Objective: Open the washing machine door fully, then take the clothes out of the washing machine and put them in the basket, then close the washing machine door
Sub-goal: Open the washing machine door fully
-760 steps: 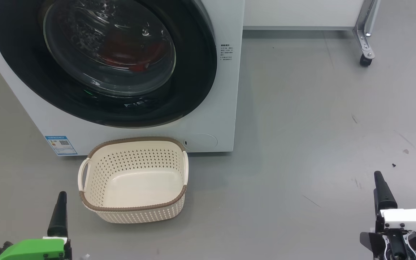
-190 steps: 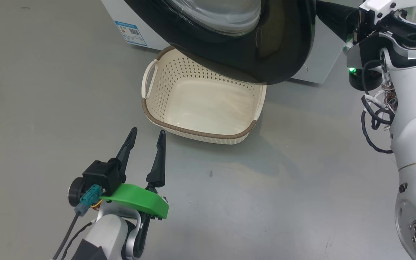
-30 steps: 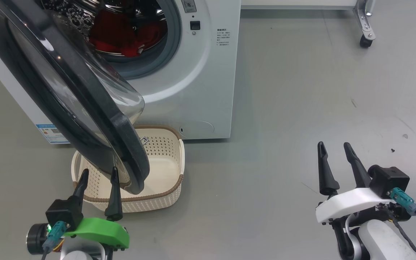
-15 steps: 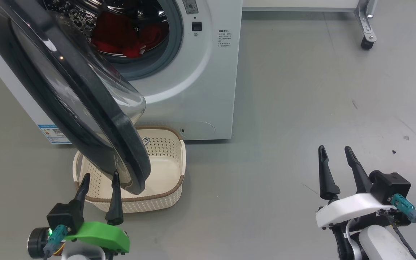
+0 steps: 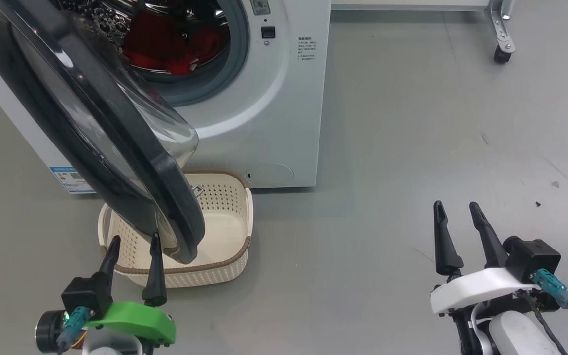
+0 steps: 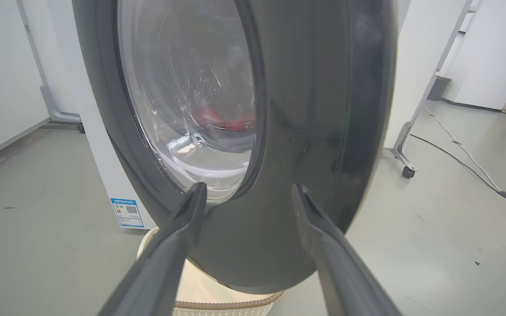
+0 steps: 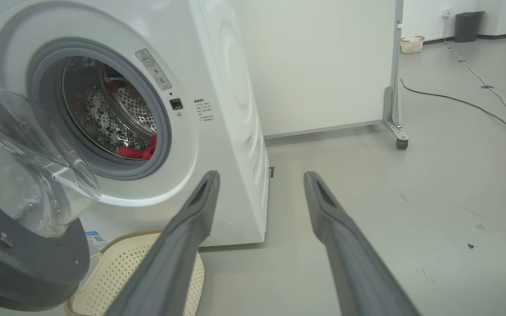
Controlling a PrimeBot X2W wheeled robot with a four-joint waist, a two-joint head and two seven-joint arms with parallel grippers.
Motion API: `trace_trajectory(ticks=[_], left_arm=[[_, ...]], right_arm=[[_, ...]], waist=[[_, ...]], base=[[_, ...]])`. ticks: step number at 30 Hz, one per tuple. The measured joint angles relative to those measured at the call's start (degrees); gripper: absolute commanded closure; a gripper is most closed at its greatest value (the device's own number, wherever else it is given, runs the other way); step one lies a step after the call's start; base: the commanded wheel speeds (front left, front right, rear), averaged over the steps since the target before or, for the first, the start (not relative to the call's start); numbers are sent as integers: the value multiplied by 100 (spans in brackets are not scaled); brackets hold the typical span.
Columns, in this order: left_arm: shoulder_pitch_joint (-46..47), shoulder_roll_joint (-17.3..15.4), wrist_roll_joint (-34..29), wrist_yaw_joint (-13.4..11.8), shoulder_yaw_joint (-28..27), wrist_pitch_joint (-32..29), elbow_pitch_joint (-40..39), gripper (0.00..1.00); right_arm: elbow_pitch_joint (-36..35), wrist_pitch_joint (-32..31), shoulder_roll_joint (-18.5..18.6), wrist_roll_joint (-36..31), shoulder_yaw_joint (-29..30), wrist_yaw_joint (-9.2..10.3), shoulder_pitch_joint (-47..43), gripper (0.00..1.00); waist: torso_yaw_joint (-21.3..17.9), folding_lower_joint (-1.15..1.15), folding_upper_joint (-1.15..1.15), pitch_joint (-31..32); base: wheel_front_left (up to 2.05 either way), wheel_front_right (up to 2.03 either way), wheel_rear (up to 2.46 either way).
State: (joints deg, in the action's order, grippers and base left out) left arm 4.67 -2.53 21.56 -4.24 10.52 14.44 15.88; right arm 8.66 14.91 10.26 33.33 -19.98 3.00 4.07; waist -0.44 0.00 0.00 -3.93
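Held left claw (image 5: 134, 237) low at the near left, long dark fingers (image 5: 155, 268) parted and pointing away, gripping nothing. Held right claw (image 5: 455, 204) at the near right, likewise spread and empty, tips leaning slightly leftward. Carried green wrist cover (image 5: 131, 320) on left arm, white wrist cover (image 5: 476, 288) on right.

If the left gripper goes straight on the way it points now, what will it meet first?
Most likely the door, low on its black rim; the left gripper points right at it. The gap is hard to judge.
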Motion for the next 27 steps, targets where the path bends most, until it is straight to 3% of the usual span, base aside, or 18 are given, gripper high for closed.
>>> trace_trajectory(ticks=[27], left_arm=[[1, 9, -51, 52, -35, 0, 3, 0]], right_arm=[[59, 0, -213, -224, 226, -197, -118, 0]], waist=[[-39, 0, 0, 31]], base=[[0, 0, 0]])
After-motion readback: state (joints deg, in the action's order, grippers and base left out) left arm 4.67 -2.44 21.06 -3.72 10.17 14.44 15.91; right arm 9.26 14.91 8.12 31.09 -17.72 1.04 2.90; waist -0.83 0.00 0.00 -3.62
